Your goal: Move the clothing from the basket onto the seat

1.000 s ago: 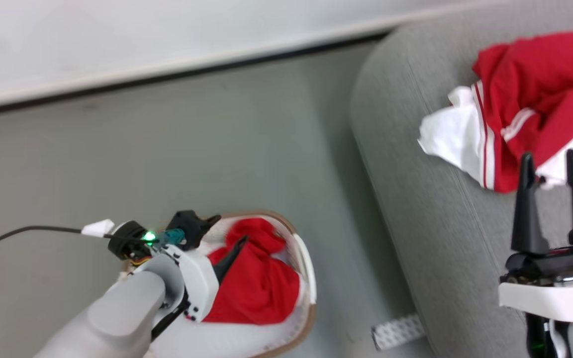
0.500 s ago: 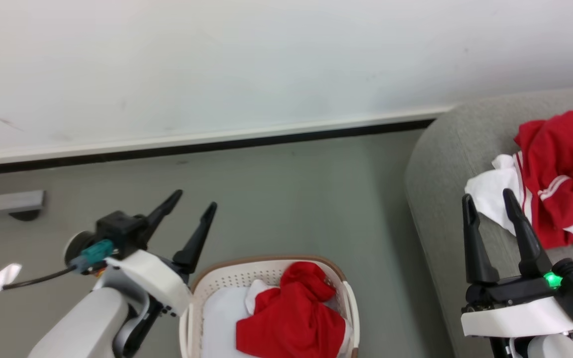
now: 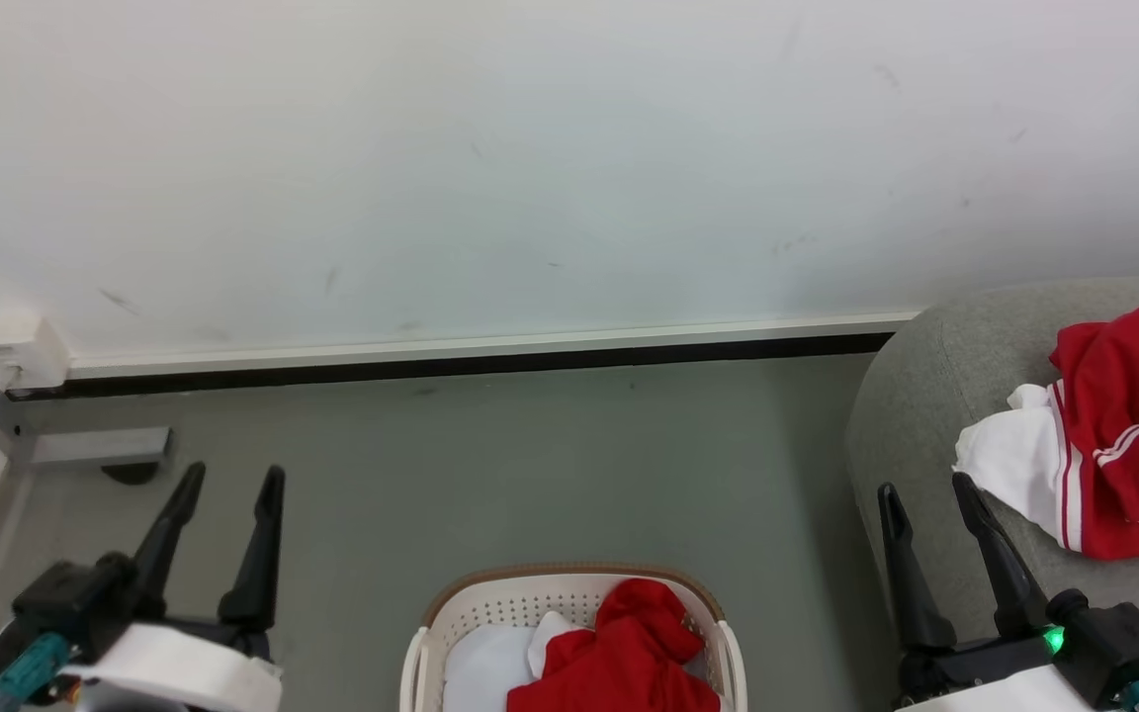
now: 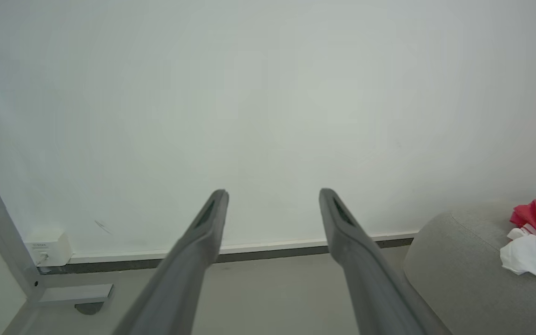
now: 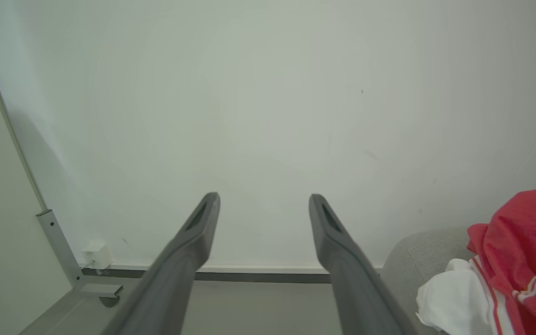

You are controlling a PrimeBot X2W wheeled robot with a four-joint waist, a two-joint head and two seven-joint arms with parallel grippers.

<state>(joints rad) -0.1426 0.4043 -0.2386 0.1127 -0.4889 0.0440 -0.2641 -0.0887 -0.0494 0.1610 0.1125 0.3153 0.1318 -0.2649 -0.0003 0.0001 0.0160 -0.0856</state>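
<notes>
White wall (image 3: 530, 148) with a dark skirting strip (image 3: 431, 368) at its foot, and grey-green floor (image 3: 530, 465) below. A metal frame foot (image 3: 95, 447) sits at the far left by the wall.

The basket (image 3: 569, 576) stands on the floor at the bottom centre of the head view, its near part cut off by the frame edge. Inside it, one red garment (image 3: 629, 658) is bunched toward the right side, with a white pad (image 3: 481, 677) to its left.

The seat (image 3: 925, 415) is at the right edge, apart from the basket across bare floor. A second garment (image 3: 1123, 425), red with a white panel and striped trim, lies crumpled on the seat near its rounded end.

Left gripper (image 3: 235, 473): lower left, over the floor, well clear of the basket. Its fingers are spread with nothing between them.

Right gripper (image 3: 924, 485): lower right, at the seat's edge, one fingertip close to the white panel. Contact cannot be determined. Its fingers are likewise spread and empty.

Both wrist views confirm the gap between each pair of fingers, with bare wall beyond
</notes>
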